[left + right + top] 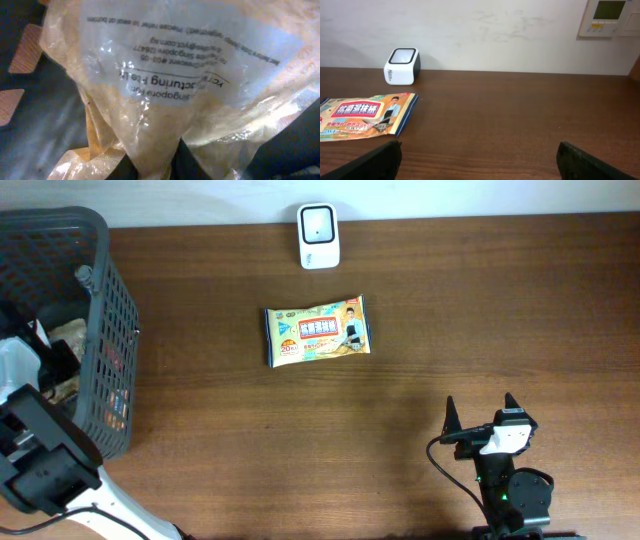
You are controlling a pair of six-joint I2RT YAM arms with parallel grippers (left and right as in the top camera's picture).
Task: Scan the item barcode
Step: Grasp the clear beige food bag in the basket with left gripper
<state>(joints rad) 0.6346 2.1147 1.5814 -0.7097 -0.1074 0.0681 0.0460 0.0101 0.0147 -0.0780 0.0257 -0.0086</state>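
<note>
Broad brown wooden table (400,400), filling the overhead view, backed by a pale wall (495,30) in the right wrist view. At the table's left edge, a dark grey mesh basket (110,300), upright, with several items inside, mostly hidden by its wall and by the arm above. Left arm (40,450) reaching from the lower left corner up and over into that basket. Right arm (505,485) parked at the lower right, well apart from everything else on the table. Inside the basket, close against the left wrist camera, a clear plastic bag (165,100) of pale grainy contents, crinkled and glossy, narrowing downward to a pinched neck. Out on the bare wood near the table's middle, a flat orange-and-blue wipes pack (317,330), lying face up, slightly tilted, touching nothing. Beyond it, near the far edge and the wall, a small white scanner (319,236) with a dark window on top, apart from the pack. Right gripper (480,405) pointed toward the far wall, jaws spread wide with nothing between them, hovering low over bare wood. Left gripper (156,167) down in the basket, dark fingers (197,165) drawn in close on either side of the bag's neck, clamped on the plastic. On the bag, a white printed label (170,60) with dark lettering, seen upside down, partly blurred. High on the wall at the right, a small beige control panel (610,15) with a greenish display.
</note>
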